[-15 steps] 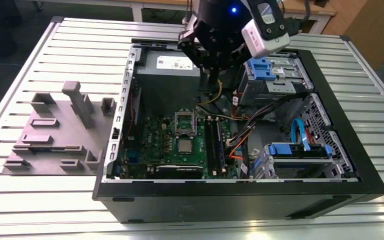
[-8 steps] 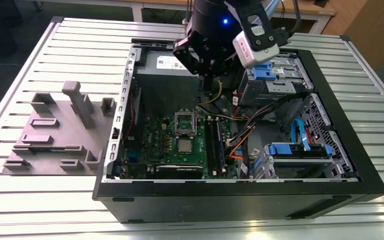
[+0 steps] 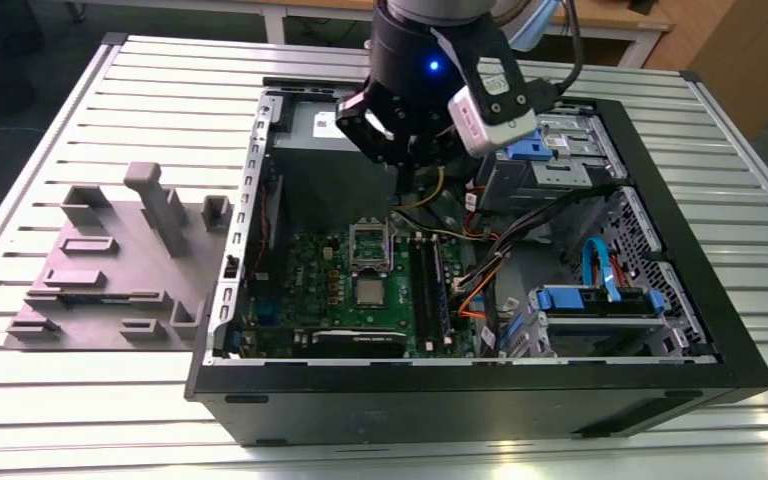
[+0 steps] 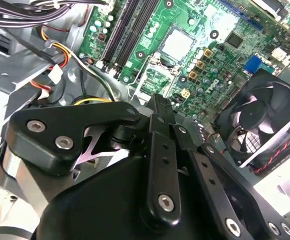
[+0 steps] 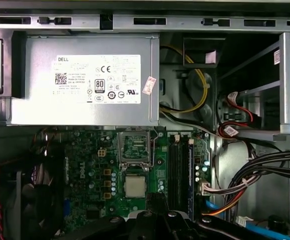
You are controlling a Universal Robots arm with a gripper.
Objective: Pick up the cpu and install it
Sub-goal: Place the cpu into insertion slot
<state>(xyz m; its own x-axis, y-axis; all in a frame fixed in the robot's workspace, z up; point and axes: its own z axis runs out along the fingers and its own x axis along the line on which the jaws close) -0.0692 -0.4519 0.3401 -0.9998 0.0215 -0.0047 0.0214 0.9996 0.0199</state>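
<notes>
Nearest in the exterior view is the dark wall of the open computer case (image 3: 464, 385), which lies on its side on the slatted table (image 3: 91, 420) so that the green motherboard (image 3: 311, 295) faces up for work from above. Beside the case, at the exterior view's left, sits one grey fixture (image 3: 117, 260) with nothing silvery on it. On the board lies the one cpu (image 3: 373, 291), flat and square inside the socket outline. By the look of it the chip is already seated (whether it is fully down I cannot tell). Just beyond it the single hinged metal frame (image 3: 371, 243) stands tilted up, likely left open so the socket stays reachable. Above that hangs the gripper (image 3: 403, 195), apart from the chip. In the second wrist view its fingers (image 4: 160, 107) are pressed together to one narrow tip with nothing between them. That view also shows one black fan (image 4: 257, 117), and farthest back is one grey power supply (image 5: 85, 80).
</notes>
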